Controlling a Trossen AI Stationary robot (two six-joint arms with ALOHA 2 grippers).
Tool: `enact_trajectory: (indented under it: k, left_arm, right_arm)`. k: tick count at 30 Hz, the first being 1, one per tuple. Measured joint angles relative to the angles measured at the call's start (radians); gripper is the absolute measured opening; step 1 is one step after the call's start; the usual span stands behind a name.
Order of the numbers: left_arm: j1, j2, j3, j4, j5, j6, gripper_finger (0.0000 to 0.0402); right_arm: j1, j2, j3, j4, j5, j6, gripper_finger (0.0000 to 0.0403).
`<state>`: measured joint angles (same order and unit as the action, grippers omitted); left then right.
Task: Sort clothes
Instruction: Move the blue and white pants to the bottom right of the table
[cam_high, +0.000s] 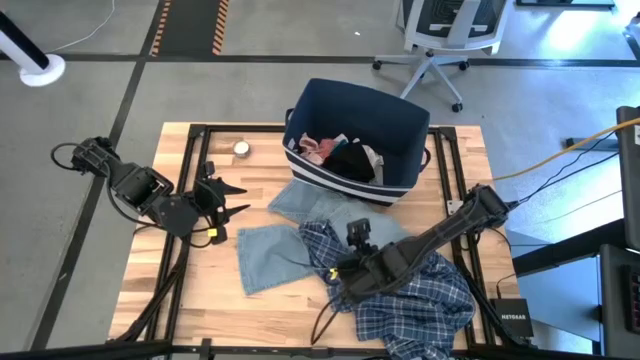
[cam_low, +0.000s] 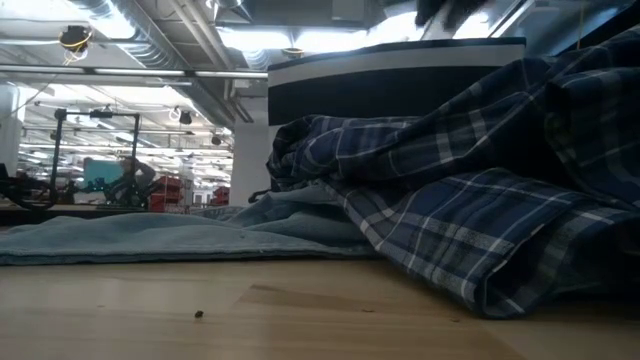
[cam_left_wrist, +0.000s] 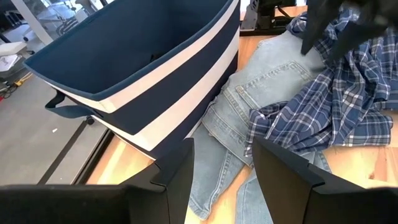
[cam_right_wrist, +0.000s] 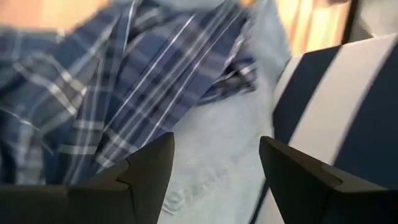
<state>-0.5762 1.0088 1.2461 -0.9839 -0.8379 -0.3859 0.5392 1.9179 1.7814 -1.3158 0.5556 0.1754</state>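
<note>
A blue-white plaid shirt (cam_high: 410, 295) lies crumpled at the table's near right, its edge lying over light blue denim (cam_high: 285, 245) spread flat in the middle. The plaid shirt (cam_low: 450, 200) fills the right of the low view, with the denim (cam_low: 150, 235) to its left. Pink, white and black pieces (cam_high: 340, 155) lie in the navy striped bin (cam_high: 400, 120) at the far side. My right gripper (cam_high: 338, 275) hovers open over the shirt's left edge (cam_right_wrist: 124, 93) and the denim (cam_right_wrist: 217, 155). My left gripper (cam_high: 235, 200) waits open at the table's left, pointing at the bin (cam_left_wrist: 137, 68).
A small round metal object (cam_high: 241, 149) sits on the table left of the bin. A black box (cam_high: 513, 316) lies at the near right corner. An office chair (cam_high: 445, 40) stands beyond the table. Bare wood shows at the near left (cam_high: 190, 290).
</note>
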Motion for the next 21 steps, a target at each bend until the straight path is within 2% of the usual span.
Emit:
enact_trajectory:
  k: [10,21]
  left_arm:
    - [0.0,0.0,0.0,0.0,0.0,0.0,0.0158]
    - [0.0,0.0,0.0,0.0,0.0,0.0,0.0158]
  right_arm:
    - [-0.003,0.0,-0.225,0.284,-0.009,-0.082,0.0253]
    - [-0.003,0.0,-0.258,0.369,-0.017,-0.074,0.0253]
